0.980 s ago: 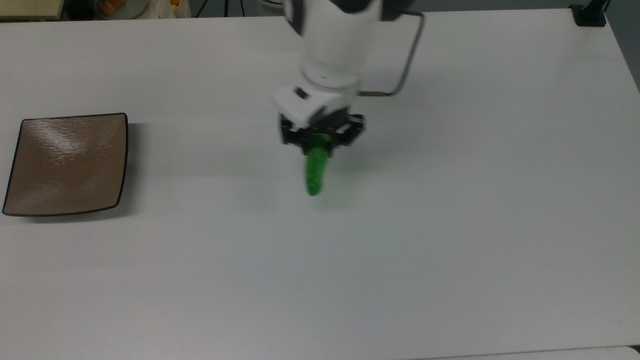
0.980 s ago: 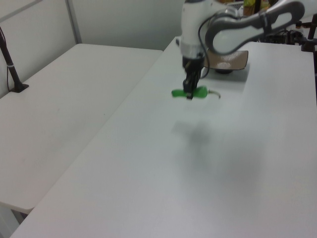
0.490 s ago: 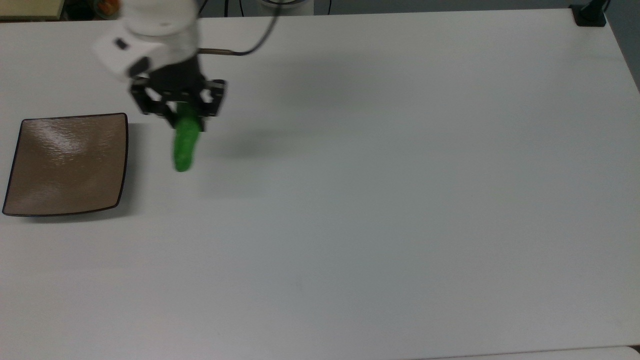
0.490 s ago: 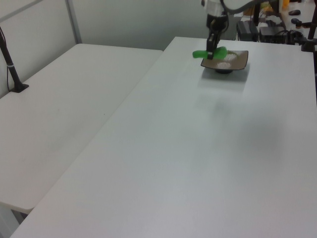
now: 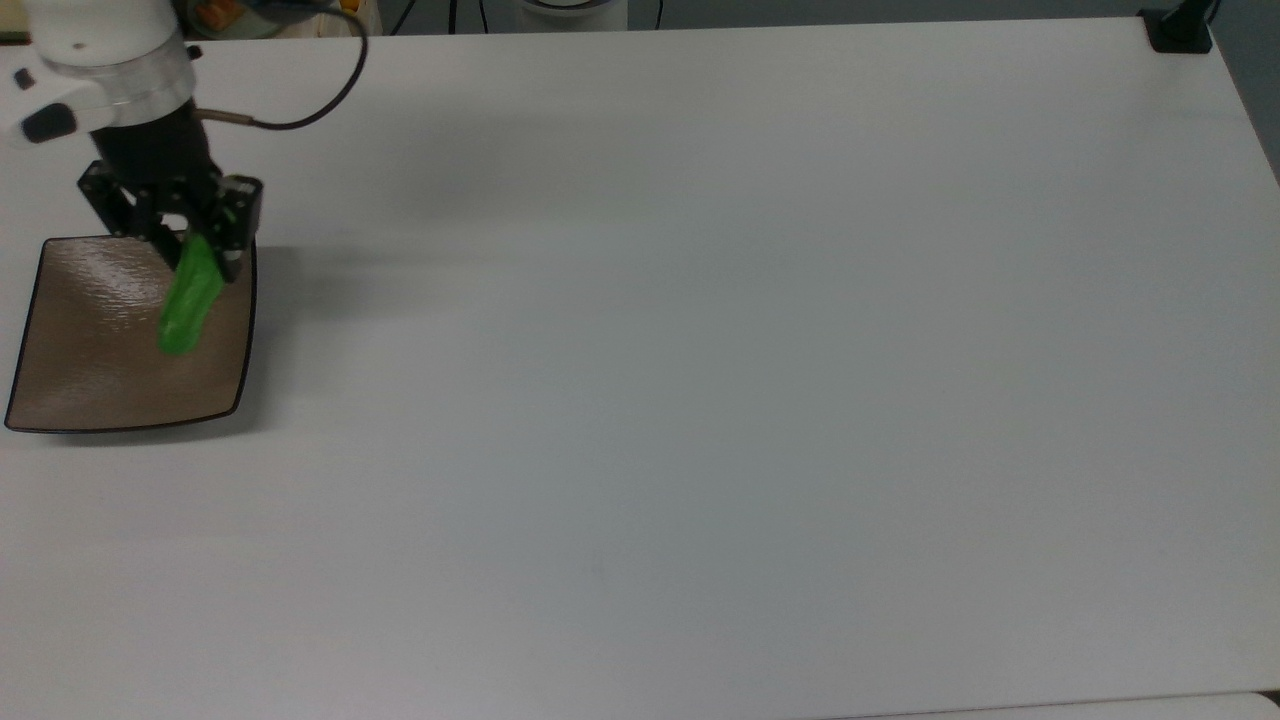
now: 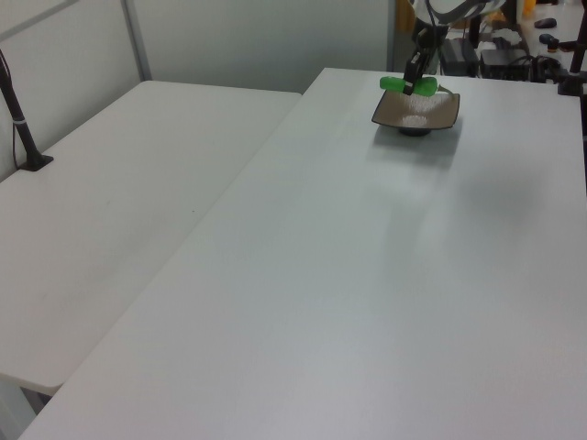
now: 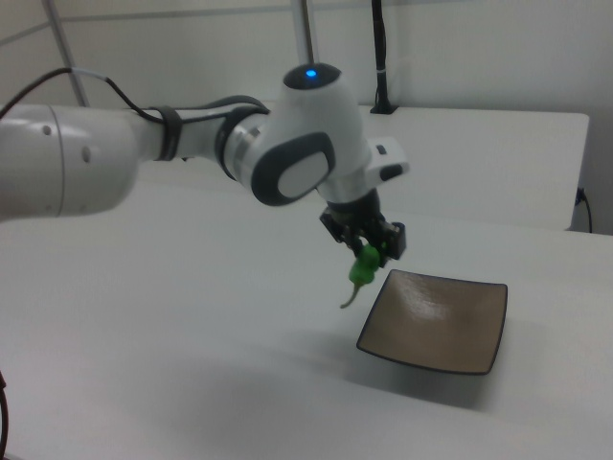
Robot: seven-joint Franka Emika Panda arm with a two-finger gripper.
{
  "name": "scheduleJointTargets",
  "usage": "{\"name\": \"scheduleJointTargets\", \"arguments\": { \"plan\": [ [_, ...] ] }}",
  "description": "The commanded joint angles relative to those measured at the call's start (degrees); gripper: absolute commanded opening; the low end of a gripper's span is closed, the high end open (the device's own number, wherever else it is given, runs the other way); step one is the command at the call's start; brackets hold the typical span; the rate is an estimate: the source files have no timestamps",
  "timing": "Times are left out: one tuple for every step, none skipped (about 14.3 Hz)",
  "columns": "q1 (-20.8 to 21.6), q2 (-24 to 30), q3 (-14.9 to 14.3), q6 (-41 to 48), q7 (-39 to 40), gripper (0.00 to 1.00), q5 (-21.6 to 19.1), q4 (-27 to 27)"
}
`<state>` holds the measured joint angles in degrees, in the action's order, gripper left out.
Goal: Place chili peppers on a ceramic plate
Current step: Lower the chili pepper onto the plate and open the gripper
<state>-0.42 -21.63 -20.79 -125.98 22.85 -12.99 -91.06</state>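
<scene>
Spanning every view, the broad white worktop (image 5: 700,400) carries the square glossy brown ceramic plate (image 5: 90,370) at its nine o'clock edge in the top view. The white arm's black claw (image 5: 190,245) is clamped on the bright green chili pepper (image 5: 190,300), held in the air over the plate's one o'clock corner. Carrying looks done; lowering and release remain.
</scene>
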Motion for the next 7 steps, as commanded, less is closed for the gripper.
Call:
{"name": "scheduleJointTargets", "arguments": {
  "plan": [
    [-2.39,-2.01,-0.47,-4.26,3.34,0.33,-7.91,-0.7],
    [-2.56,-2.19,-0.47,-4.27,3.0,0.71,-9.24,-0.7],
    [-2.57,-2.28,-0.47,-4.36,2.64,1.0,-9.51,-0.7],
    [-2.48,-2.19,-0.47,-4.1,2.38,1.0,-9.6,-0.61],
    [-2.39,-2.1,-0.47,-3.66,1.42,1.0,-9.51,-0.44],
    [-2.13,-1.84,-0.47,-3.39,-0.33,1.0,-9.25,-0.44],
    [-1.95,-1.4,-0.39,-3.22,-2.26,1.0,-8.73,-0.35]
  ]
}}
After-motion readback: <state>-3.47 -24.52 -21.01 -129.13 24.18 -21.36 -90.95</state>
